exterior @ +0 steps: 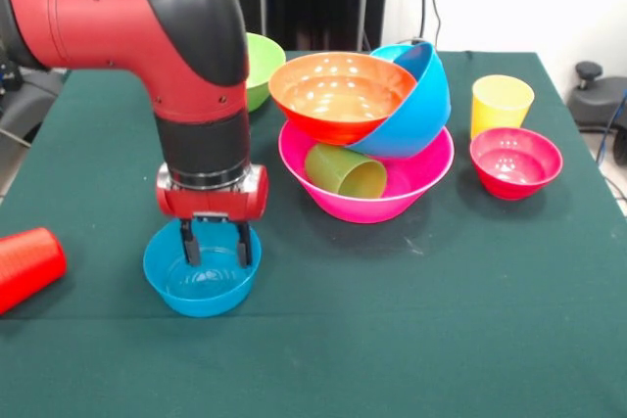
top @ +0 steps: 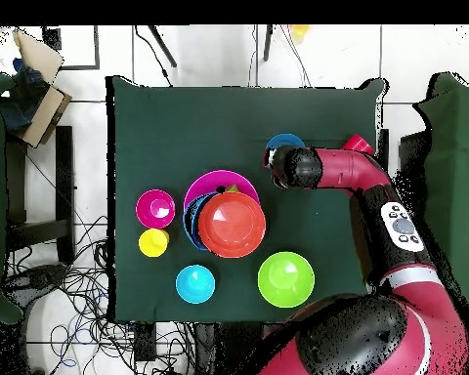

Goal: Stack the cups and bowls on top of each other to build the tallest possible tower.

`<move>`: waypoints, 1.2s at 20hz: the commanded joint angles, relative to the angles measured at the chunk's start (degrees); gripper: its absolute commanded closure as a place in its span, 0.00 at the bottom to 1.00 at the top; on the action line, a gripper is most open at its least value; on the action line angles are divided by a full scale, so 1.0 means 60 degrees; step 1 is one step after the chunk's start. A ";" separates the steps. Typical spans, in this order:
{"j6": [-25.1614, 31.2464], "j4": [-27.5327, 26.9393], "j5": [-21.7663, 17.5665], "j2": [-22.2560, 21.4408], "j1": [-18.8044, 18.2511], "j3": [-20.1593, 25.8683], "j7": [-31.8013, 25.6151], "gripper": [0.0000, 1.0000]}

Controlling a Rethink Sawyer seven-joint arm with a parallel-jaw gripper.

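Down inside the small translucent blue bowl [exterior: 202, 282]: gripper [exterior: 217, 244], fingers fully open, tips within the rim, nothing visibly clamped. Glossy, upright on the green table [exterior: 392, 340]. Red cup [exterior: 27, 264] on its side, well apart toward the table's edge. Farther off, the tower [exterior: 367, 129]: pink bowl [exterior: 367, 198] as base, green cup [exterior: 345, 171] lying in it, large blue bowl [exterior: 416, 105] and orange bowl [exterior: 341, 95] tilted on top. Beside it, yellow cup [exterior: 501, 103] and magenta-red bowl [exterior: 515, 162]; lime green bowl [exterior: 263, 68] behind the arm; cyan bowl [top: 195, 284] seen from overhead.
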 commanded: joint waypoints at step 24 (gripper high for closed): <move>-0.0020 -0.0460 -0.0437 0.0260 0.0902 -0.0183 -0.0583 0.00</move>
